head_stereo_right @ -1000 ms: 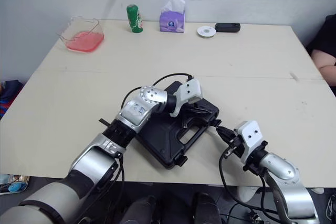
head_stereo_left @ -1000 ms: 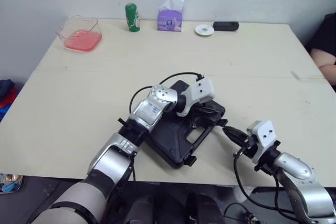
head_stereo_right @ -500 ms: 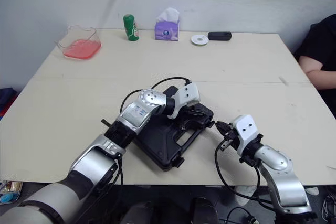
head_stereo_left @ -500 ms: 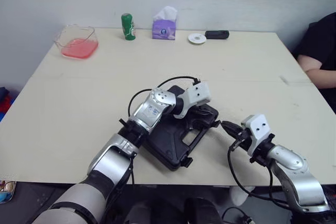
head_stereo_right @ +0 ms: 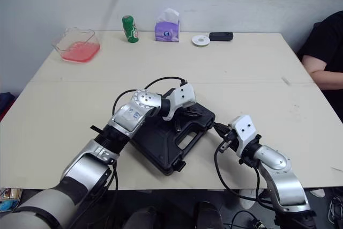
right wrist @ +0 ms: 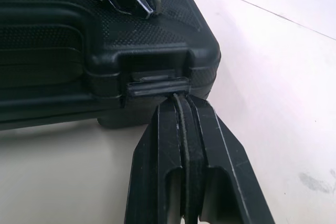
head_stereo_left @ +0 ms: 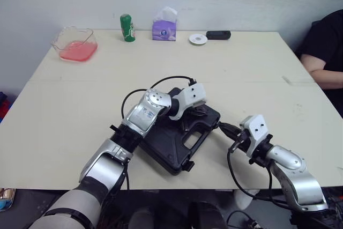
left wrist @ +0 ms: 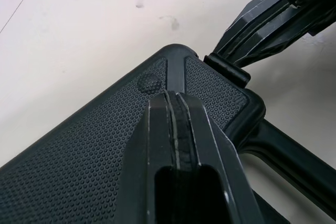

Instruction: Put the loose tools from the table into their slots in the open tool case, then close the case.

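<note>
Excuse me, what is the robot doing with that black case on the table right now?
The robot is at the closing step. The black tool case lies on the table with its lid down. The left gripper, fingers shut, presses on the textured lid near a corner. The right gripper, also shut, has its tip against the latch on the case's edge. I cannot tell whether the latch has snapped home.

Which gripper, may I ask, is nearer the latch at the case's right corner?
Right: the right gripper is at the latch; the left gripper rests on the lid nearby.
</note>
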Robot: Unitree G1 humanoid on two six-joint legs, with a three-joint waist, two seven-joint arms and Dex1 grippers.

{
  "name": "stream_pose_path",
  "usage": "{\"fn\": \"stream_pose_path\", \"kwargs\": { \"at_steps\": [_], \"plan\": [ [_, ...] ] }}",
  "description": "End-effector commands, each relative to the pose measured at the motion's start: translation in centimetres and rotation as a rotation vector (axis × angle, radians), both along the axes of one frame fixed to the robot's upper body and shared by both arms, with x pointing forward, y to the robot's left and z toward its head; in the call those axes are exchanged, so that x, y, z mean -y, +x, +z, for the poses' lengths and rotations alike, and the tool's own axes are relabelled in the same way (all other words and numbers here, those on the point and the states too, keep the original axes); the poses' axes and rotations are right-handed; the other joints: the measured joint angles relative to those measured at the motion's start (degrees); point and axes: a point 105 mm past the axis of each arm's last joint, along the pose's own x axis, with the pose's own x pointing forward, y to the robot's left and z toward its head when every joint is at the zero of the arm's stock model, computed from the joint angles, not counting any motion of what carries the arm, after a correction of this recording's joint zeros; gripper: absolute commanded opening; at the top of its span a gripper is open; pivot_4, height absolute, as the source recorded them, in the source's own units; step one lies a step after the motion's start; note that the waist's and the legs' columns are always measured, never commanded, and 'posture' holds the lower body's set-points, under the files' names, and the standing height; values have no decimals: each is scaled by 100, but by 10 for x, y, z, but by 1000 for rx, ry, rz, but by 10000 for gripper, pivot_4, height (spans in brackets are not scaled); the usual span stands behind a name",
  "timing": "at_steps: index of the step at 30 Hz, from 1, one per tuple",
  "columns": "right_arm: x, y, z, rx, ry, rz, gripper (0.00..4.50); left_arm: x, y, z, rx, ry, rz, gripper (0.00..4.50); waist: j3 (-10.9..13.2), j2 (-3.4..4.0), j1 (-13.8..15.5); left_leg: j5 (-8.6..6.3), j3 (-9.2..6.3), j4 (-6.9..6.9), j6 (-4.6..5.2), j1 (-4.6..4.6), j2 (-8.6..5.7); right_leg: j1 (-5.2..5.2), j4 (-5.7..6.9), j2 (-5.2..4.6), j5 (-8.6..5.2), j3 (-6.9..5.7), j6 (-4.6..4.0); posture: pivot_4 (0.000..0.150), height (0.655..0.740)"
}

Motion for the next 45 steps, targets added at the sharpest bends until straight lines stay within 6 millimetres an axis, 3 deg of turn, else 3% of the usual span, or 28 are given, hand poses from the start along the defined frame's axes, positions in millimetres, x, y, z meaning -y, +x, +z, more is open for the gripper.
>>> {"fn": "stream_pose_path", "kwargs": {
  "at_steps": [1,13,19,25,29,34,38,41,43,45],
  "plan": [
    [-15,-1,21,68,42,68,0,-45,-4,-84,-217,254,150,222,-1,2,-8,0,0,-2,0,0,0,-1,0,0,0,1,0,1500,7400],
    [-27,2,21,44,77,118,0,-45,-9,-90,-256,263,149,222,-5,6,-21,3,1,-26,-7,7,4,-7,-1,-1,-3,2,-8,1500,7400],
    [-41,-7,18,18,96,166,0,-46,-12,-93,-283,256,166,222,-10,6,-38,2,2,-35,-9,9,8,-9,-1,0,-6,3,-13,1500,7400],
    [-40,-2,12,21,56,128,0,-46,-21,-100,-305,263,151,222,-16,8,-84,1,2,-49,-13,9,15,-9,0,3,-11,2,-23,1500,7400],
    [-35,-5,14,40,40,107,0,-45,-17,-94,-267,224,163,222,-18,10,-115,2,2,-56,-18,9,16,-11,-1,4,-14,1,-27,1500,7400],
    [-13,-12,11,28,-11,77,0,-36,-7,-65,-175,98,150,222,-12,18,-74,1,1,-56,-17,5,16,-23,-4,4,-14,0,-27,1500,7400],
    [12,-17,8,42,-97,34,0,-12,-10,3,-155,-227,78,222,55,54,11,2,3,-56,-17,-8,14,-36,-9,3,-13,0,-25,1500,7400],
    [21,-26,4,32,-124,49,0,-7,-25,49,-16,-332,-66,222,122,81,92,8,2,-55,-26,-40,13,-66,-8,4,-12,-6,-25,1500,7400],
    [22,-33,5,30,-125,73,0,-12,-31,60,41,-328,-111,222,139,80,140,28,6,-47,-30,-114,9,-134,1,12,-11,-11,-23,1500,7400],
    [21,-38,5,27,-121,98,0,-20,-38,58,78,-288,-151,222,162,85,144,37,6,-46,-32,-139,6,-152,17,21,-10,-21,-21,1500,7400]
  ]
}}
